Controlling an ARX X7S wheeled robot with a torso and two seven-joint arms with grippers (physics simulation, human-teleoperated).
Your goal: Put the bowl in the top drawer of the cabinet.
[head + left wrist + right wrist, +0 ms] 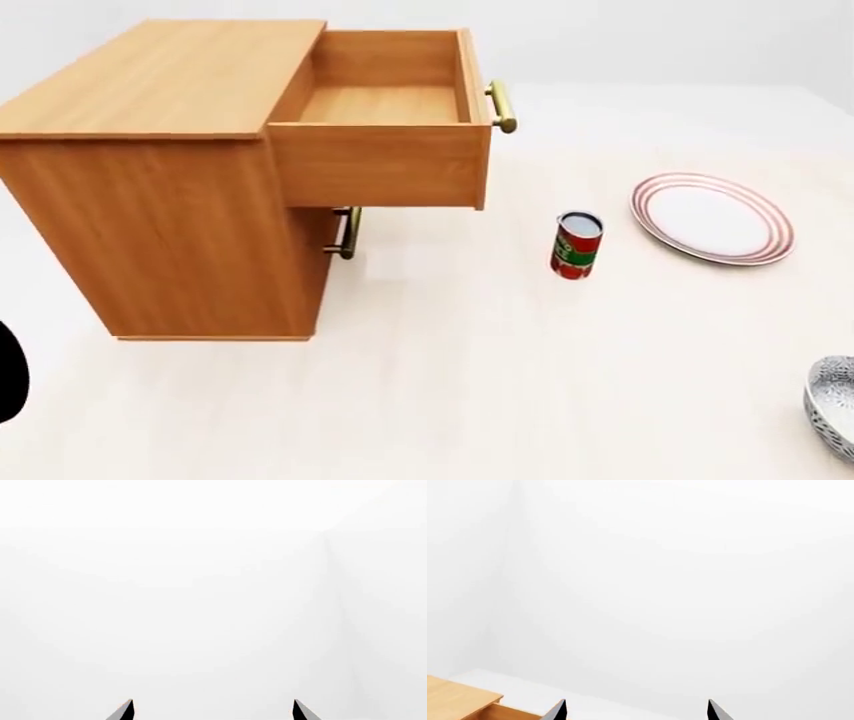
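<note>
Top drawer point(387, 105) pulled out, empty, upper centre | bowl point(834, 405) lower right edge on surface point(534, 380) | left hand point(213, 711), right hand point(637, 711) spread, holding nothing | step: reach for bowl next

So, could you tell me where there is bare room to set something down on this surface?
The widest bare patch is the near table, between the cabinet and the bowl. The open top drawer looks bare inside. It is tighter between the can and the plate.
</note>
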